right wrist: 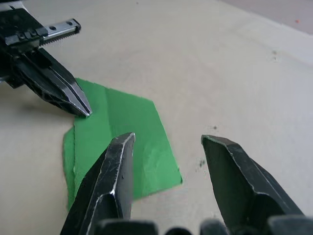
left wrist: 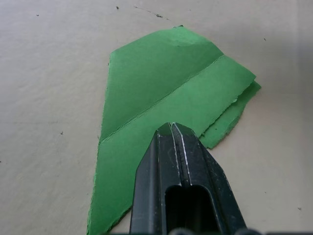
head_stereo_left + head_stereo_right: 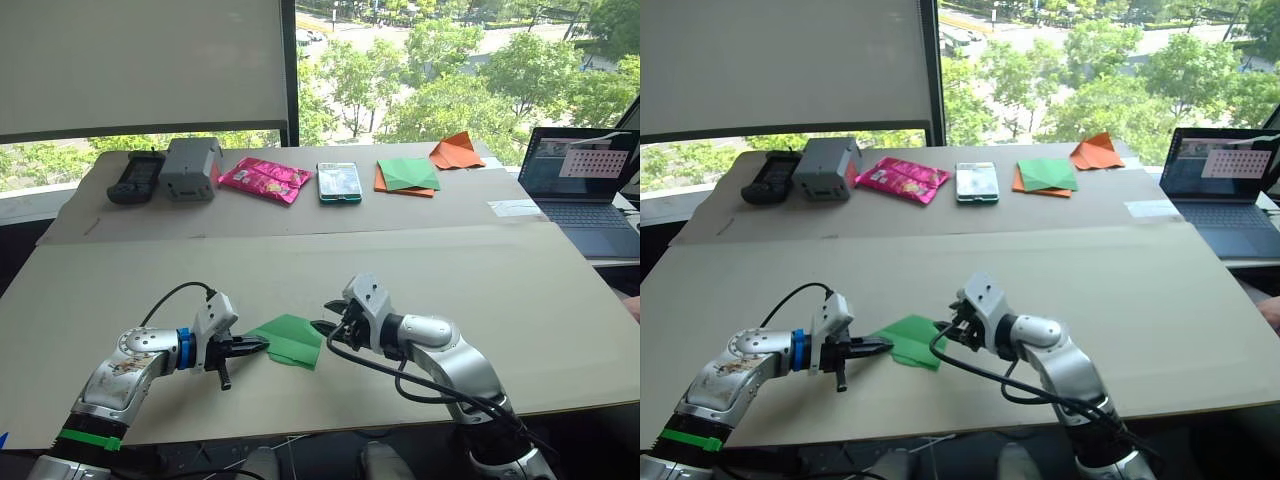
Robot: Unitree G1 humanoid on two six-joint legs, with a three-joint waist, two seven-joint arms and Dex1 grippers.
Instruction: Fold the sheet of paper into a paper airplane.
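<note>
Left wrist view gives you the left gripper (image 2: 172,128) with its fingers pressed together, tips resting on the folded green paper (image 2: 161,93), which lies flat on the table (image 3: 480,290) between your two arms. From the head camera you see the right gripper (image 3: 326,331) just at the paper's other edge. Its fingers (image 1: 110,181) stand apart, one over the paper and one over bare table, holding nothing.

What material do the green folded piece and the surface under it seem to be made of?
The sheet of paper looks like thin matte paper: sharp creases, slightly rough edges, layers lying flat. The table surface looks like matte beige cardboard or board, with a seam across it; I cannot say which.
</note>
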